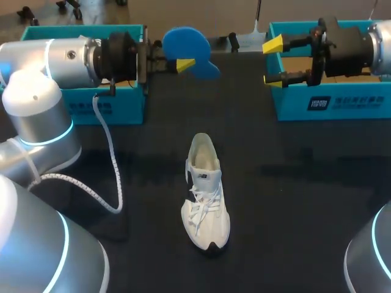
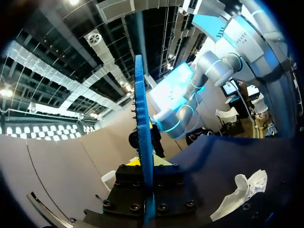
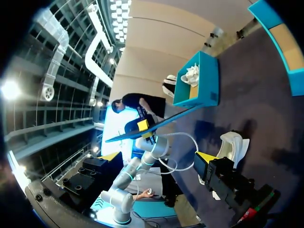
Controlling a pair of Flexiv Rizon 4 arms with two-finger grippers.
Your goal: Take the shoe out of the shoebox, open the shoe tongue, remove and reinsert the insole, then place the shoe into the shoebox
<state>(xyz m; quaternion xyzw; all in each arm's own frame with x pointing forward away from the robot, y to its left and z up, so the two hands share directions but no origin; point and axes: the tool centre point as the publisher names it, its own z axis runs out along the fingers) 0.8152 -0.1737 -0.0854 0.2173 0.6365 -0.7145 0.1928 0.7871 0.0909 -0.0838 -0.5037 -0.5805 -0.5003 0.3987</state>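
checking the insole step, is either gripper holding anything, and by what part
Left gripper pinches the blue insole near its middle; right gripper is open and empty.

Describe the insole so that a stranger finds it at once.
Look at the far side of the black table, between the left shoebox and the right shoebox. There the left pincer holds the insole in the air: the only flat, bright blue, foot-shaped thing.
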